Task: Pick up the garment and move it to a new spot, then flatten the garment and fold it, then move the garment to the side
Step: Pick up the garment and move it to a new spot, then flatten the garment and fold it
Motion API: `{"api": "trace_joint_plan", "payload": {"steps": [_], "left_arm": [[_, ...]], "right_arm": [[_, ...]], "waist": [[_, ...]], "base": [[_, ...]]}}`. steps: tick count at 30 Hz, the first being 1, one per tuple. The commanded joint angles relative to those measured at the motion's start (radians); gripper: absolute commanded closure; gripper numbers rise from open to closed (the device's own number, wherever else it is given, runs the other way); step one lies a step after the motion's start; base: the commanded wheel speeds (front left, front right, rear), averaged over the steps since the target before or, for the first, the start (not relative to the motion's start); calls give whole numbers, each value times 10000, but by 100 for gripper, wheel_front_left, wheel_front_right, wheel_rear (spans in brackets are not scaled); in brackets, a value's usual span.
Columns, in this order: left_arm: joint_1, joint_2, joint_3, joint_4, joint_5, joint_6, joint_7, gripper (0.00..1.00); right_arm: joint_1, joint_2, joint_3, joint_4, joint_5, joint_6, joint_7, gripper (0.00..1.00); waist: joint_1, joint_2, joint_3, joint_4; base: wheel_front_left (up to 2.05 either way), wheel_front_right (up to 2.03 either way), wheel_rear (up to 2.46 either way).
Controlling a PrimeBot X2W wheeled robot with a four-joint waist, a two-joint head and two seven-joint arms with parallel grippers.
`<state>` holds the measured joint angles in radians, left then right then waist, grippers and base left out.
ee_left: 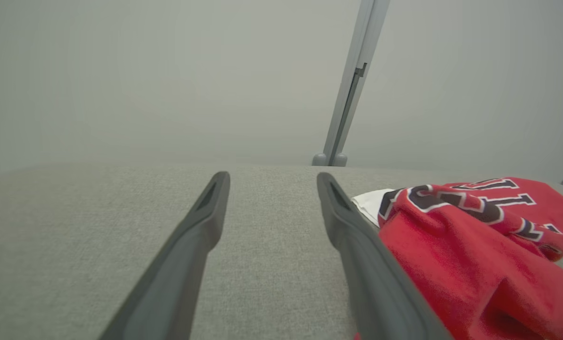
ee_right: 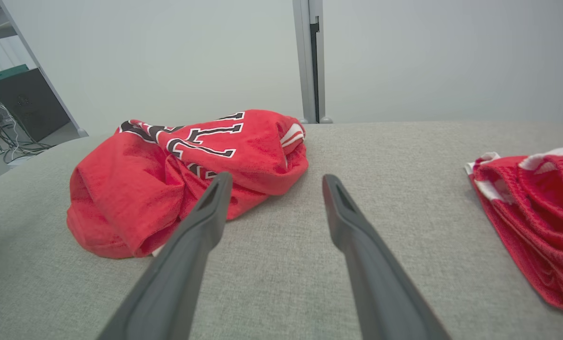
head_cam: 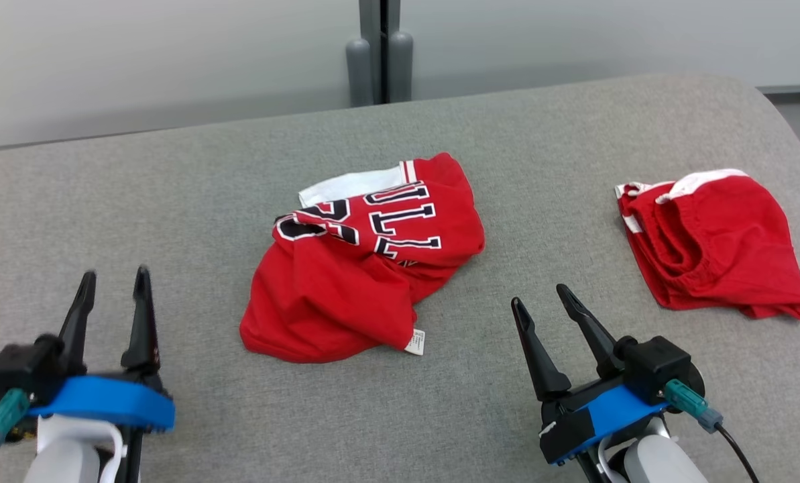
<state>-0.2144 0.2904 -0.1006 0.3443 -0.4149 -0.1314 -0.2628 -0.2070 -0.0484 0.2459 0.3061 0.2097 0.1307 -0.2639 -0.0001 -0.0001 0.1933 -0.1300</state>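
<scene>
A crumpled red garment with black-and-white lettering and a white tag lies in the middle of the grey padded table. My left gripper stands open at the lower left, apart from the garment and empty. In the left wrist view the left gripper frames bare table, and the garment lies just to the right of its right finger. My right gripper is open and empty at the lower right. Seen from the right wrist, the right gripper points just right of the garment.
A second red piece of clothing with white trim lies bunched at the table's right side, also seen as red clothing in the right wrist view. A grey post stands behind the far edge, in front of a pale wall.
</scene>
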Motion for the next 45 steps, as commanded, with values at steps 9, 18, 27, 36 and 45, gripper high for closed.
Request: {"api": "trace_joint_plan", "payload": {"steps": [9, 18, 27, 36, 45], "left_arm": [[1559, -1040, 1809, 454, 838, 16, -24, 0], [2609, -1652, 2460, 615, 1469, 16, -24, 0], [2410, -1676, 2070, 469, 1460, 16, -24, 0], [2108, -1220, 1258, 453, 951, 16, -24, 0], [1881, -853, 1029, 564, 633, 17, -24, 0]], "right_arm": [[272, -43, -221, 692, -6, 0, -8, 0], [666, -43, -346, 1134, 14, 0, -8, 0], [635, -40, -165, 1301, 3, 0, -8, 0], [107, -43, 1029, 2041, 173, 0, -8, 0], [-583, -46, 1022, 2645, 347, 0, -8, 0]], "waist": [[1, 1, -962, 377], [1, 1, -1621, 391], [1, 1, -1280, 817], [1, 1, -684, 1964], [1, 1, -392, 2911]], "base": [[0, 0, 0], [0, 0, 0], [0, 0, 0], [0, 0, 0], [0, 0, 0]]}}
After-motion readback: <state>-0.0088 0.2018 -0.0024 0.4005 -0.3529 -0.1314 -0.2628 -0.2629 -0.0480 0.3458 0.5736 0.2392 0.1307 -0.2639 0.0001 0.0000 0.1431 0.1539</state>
